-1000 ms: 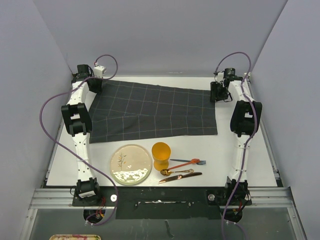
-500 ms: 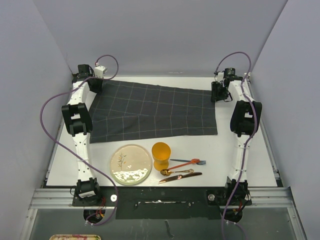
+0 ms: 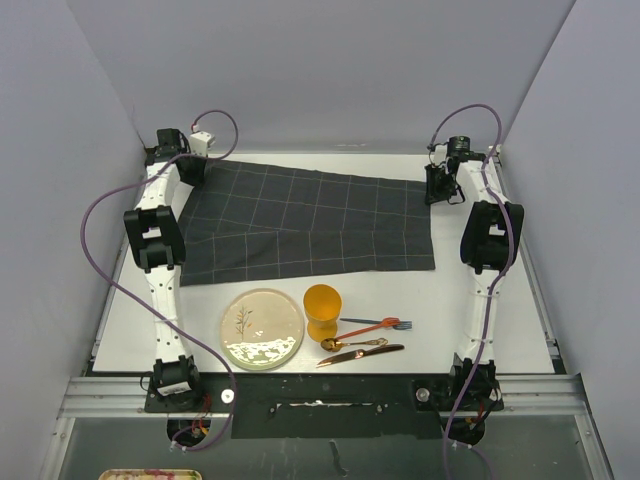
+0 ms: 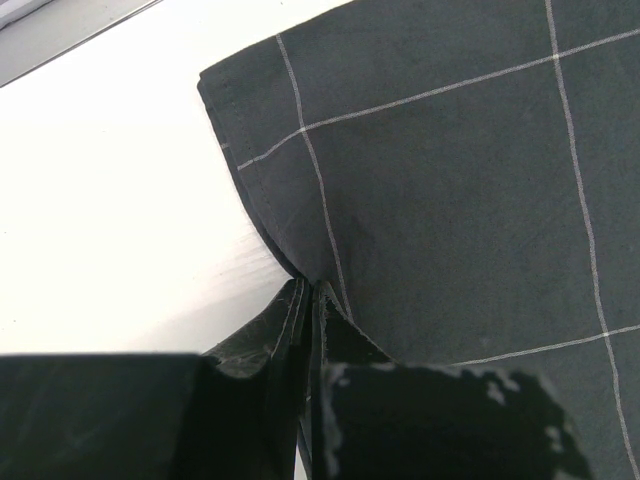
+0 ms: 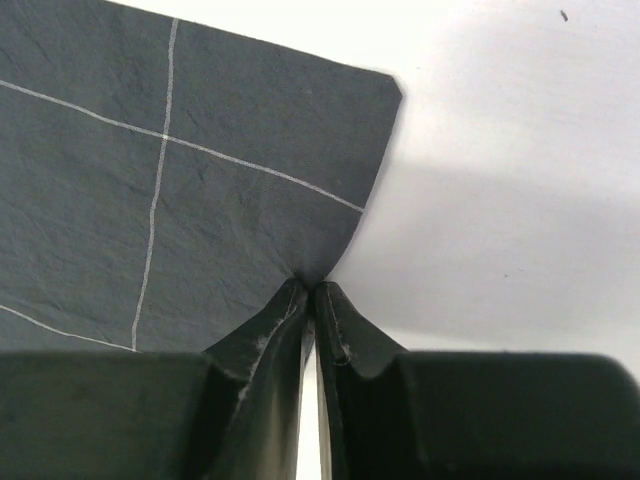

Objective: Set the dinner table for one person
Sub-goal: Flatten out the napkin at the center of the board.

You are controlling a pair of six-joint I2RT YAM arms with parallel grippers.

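Observation:
A dark grey cloth (image 3: 310,220) with a thin light grid lies across the far half of the white dinner table (image 3: 440,300). My left gripper (image 3: 192,172) is shut on the cloth's far left corner. In the left wrist view its fingertips (image 4: 312,290) pinch the cloth's edge (image 4: 450,180) just above the tabletop (image 4: 100,200). My right gripper (image 3: 437,190) sits at the far right corner. Seen from the right wrist, its tips (image 5: 312,288) are closed on a puckered bit of the cloth's edge (image 5: 150,200).
Near the front edge sit a beige plate (image 3: 262,328), an orange cup (image 3: 322,310), a red-and-blue fork (image 3: 378,324), a copper spoon (image 3: 352,343) and a knife (image 3: 362,353). A metal rail (image 3: 320,385) runs along the near edge. Grey walls enclose three sides.
The right gripper's fingers have drawn together at the cloth's far right corner. The left arm, the cloth and the tableware have stayed where they were.

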